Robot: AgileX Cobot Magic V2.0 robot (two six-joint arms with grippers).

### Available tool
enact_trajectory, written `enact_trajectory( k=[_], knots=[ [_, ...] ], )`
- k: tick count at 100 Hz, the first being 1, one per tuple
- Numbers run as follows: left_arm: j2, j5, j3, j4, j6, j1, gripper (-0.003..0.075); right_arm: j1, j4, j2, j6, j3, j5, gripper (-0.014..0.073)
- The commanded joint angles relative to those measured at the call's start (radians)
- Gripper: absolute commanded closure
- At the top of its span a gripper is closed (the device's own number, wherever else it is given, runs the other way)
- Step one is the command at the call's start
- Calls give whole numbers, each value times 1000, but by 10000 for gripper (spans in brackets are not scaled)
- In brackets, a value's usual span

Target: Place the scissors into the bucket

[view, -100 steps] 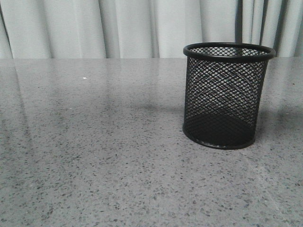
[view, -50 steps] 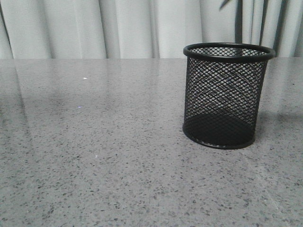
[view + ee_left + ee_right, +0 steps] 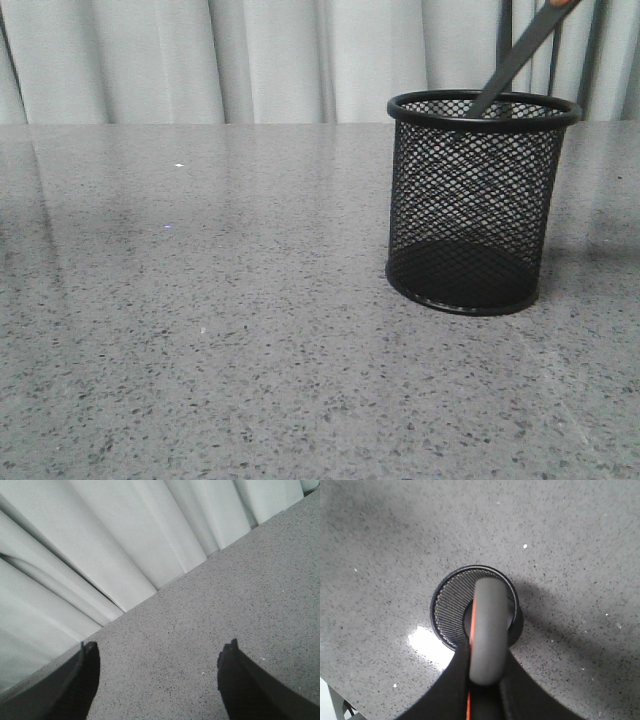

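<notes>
The black wire-mesh bucket [image 3: 482,200] stands upright on the grey table at the right. The scissors [image 3: 518,57] come down slanted from the top right, dark blades dipping just inside the bucket's rim. In the right wrist view my right gripper [image 3: 487,680] is shut on the scissors' grey, orange-lined handle [image 3: 489,630], directly above the bucket's mouth [image 3: 451,610]. The right gripper itself is out of the front view. My left gripper [image 3: 160,655] is open and empty over bare table near the curtain.
The grey speckled table [image 3: 200,330] stretches left and in front of the bucket. A pale curtain [image 3: 250,60] hangs along the table's far edge and also shows in the left wrist view [image 3: 100,540].
The scissors have come down into the front view from the top right; their blade tips now reach into the bucket's mouth. The bucket has not moved.
</notes>
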Motion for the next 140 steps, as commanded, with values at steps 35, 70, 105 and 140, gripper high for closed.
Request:
enact_trajectory(
  k=[35, 70, 105, 140],
  knots=[
    [-11, -65, -30, -11, -14, 2, 263, 74, -37, 125, -4, -35, 31, 629],
    [-11, -65, -30, -11, -14, 2, 263, 89, -40, 145, -4, -72, 24, 292],
    [-14, -59, -30, -11, -14, 2, 450, 89, -241, 76, 89, -257, -30, 292],
    [-36, -62, -6, -30, -14, 2, 741, 89, -223, -71, 135, -220, -299, 536]
  ],
)
